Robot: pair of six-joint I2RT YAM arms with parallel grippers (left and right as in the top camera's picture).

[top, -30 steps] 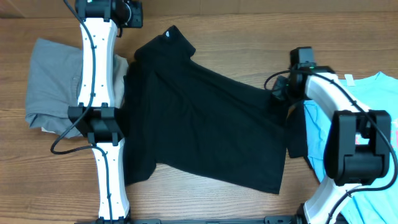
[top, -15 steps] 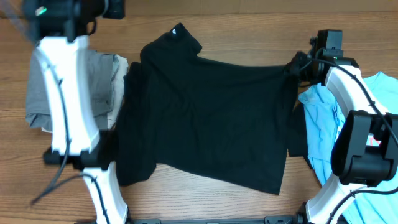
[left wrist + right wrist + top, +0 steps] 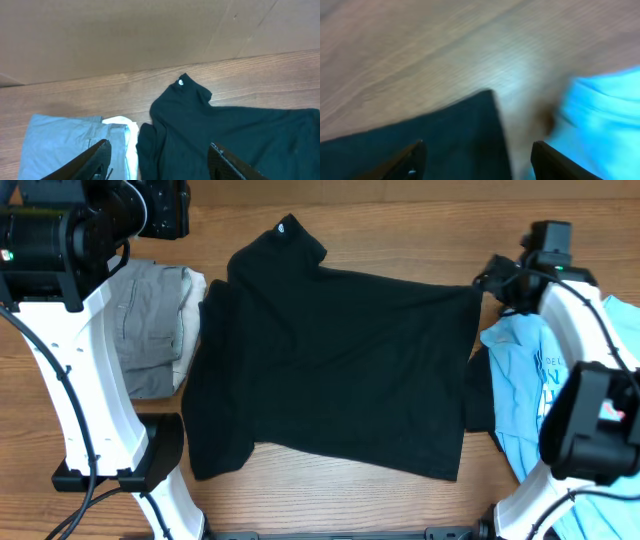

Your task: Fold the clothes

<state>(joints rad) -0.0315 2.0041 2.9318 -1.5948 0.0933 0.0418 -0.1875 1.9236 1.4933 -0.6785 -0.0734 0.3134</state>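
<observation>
One plain black short-sleeved cotton T-shirt [image 3: 340, 360] lies flat on the wooden table [image 3: 400, 220] from above. Left wrist: the left gripper [image 3: 160, 145] hangs over its edge, fingers apart, empty. Right wrist: the right gripper [image 3: 477, 143] gapes over a shirt corner, empty.

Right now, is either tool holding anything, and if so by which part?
Nothing is held. The left tool and the right tool both stand open and empty; the black T-shirt lies spread out, one corner beneath the right tool but ungripped.
</observation>
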